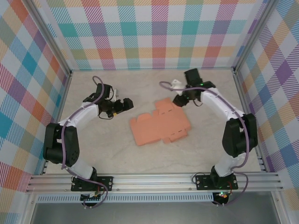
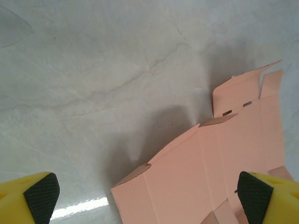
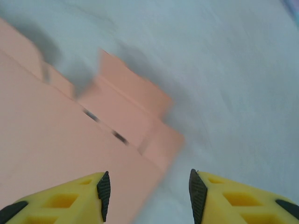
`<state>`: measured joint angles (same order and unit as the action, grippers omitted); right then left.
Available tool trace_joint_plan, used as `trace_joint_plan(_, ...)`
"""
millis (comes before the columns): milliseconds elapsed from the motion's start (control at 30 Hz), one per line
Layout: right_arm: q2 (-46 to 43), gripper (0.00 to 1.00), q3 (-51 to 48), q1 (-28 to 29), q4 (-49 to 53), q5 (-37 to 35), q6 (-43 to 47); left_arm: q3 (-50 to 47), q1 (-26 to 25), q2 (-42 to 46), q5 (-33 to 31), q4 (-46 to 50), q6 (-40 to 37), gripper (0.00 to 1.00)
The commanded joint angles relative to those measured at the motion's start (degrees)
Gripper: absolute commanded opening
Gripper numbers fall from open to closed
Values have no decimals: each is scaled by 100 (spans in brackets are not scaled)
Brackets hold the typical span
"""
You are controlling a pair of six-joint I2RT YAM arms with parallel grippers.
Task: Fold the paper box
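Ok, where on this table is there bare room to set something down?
Bare table along the back wall and between the paper box and the front rail. Crowded mid-table: left gripper and right gripper flank the box.

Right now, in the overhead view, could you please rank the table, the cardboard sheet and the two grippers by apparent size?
1. Table
2. Cardboard sheet
3. Left gripper and right gripper: they look about alike, so I won't rank them.
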<state>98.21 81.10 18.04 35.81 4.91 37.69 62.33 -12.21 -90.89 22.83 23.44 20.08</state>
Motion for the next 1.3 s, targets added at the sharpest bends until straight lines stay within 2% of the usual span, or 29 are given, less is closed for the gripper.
trace_joint_plan(0, 201, 51, -268, -270, 735, 55, -1023, -91, -150, 197, -485, -171, -115, 100)
trace_joint_plan(100, 435, 51, -357, -635, 1012, 674, -1429, -112, -150, 274, -778, -251, -287, 100)
trace_joint_plan(200, 830, 53, -284, -899, 1151, 1263, -1640, 135, -150, 230, -811, -10, -404, 100)
trace_joint_plan(333, 1363, 55, -85, -908, 1280, 1723, -1557, 212, -145, 217, -572, -63, -458, 100)
trace_joint_plan(433, 1621, 52, 82, -902, 1281, 2014, -1651, 332, -150, 226, -591, 155, -524, 100)
trace_joint_plan(567, 1719, 44, 120, -823, 1107, 2430, -1559, 245, -150, 317, -341, 78, -571, 100)
trace_joint_plan(600, 1706, 38, 100, -784, 1049, 2460, -1496, 271, -150, 302, -279, 115, -627, 100)
trace_joint_plan(633, 1682, 28, 106, -733, 1016, 2468, -1402, 316, -150, 296, -249, 198, -685, 100)
trace_joint_plan(700, 1536, 12, 100, -618, 925, 2413, -1209, 385, -150, 312, -221, 317, -693, 100)
trace_joint_plan(767, 1254, 9, 20, -397, 817, 2219, -725, 336, -150, 397, -95, 232, -702, 100)
trace_joint_plan(933, 902, 8, 222, 80, 1005, 1505, 441, 372, -146, 437, 303, 5, -861, 100)
trace_joint_plan(1133, 1065, 8, 959, 446, 1592, 529, 1316, -290, -168, 343, 1349, -1680, -1313, 100)
trace_joint_plan(1267, 1105, 9, 1106, 644, 1609, 217, 1745, -257, -215, -56, 1717, -1820, -1467, 100)
